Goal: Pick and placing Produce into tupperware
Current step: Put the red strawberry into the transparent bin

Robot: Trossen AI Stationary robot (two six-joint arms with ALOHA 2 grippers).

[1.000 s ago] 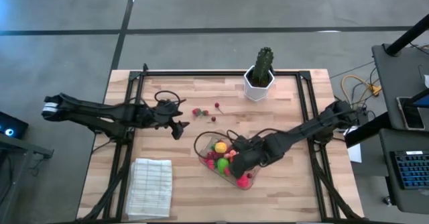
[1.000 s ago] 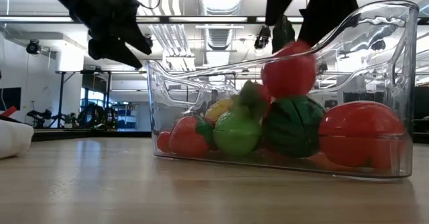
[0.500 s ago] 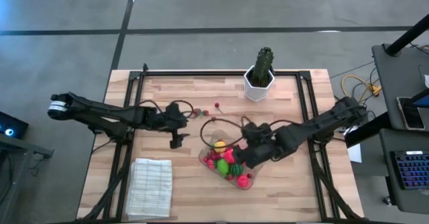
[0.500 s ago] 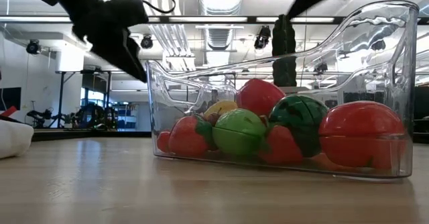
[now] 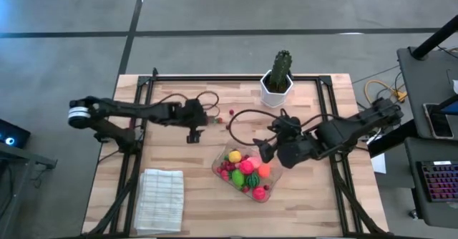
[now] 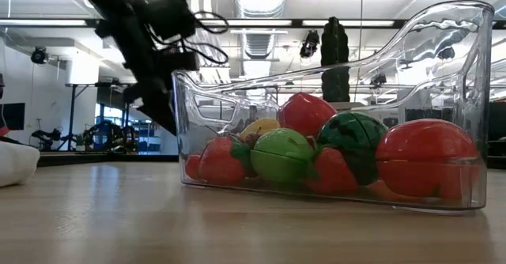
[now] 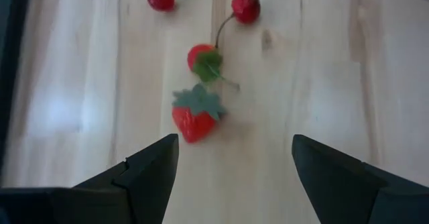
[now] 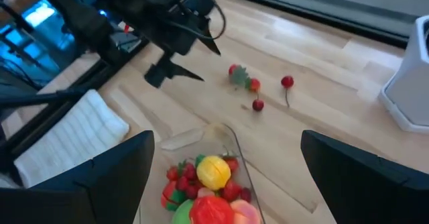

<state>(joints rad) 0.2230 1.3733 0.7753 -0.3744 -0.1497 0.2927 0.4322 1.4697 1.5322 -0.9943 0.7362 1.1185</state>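
Observation:
The clear tupperware [image 5: 245, 183] sits on the table's near middle, with several toy fruits in it: red, green, yellow, pink and a striped melon ball [image 6: 350, 141]. Loose produce lies on the wood farther back: two strawberries [image 7: 194, 120] and cherries [image 7: 245, 6]. My left gripper [image 5: 192, 134] hangs open above the table just left of the strawberries, fingers slanting down at them [image 7: 234, 170]. My right gripper [image 5: 266, 152] is open and holds nothing, raised above the tupperware's far right side [image 8: 224, 147].
A dark green cactus in a white pot [image 5: 278, 81] stands at the far edge. A white ribbed cloth [image 5: 159, 200] lies at the near left. Black frame rails [image 5: 136, 124] run along both sides of the table. Bare wood lies between the cloth and the tupperware.
My right gripper has let go of a red fruit, which now lies in the tupperware among the others, and has risen away toward the far right. My left gripper has sunk and rolled about its pointing line, moving toward the loose strawberries.

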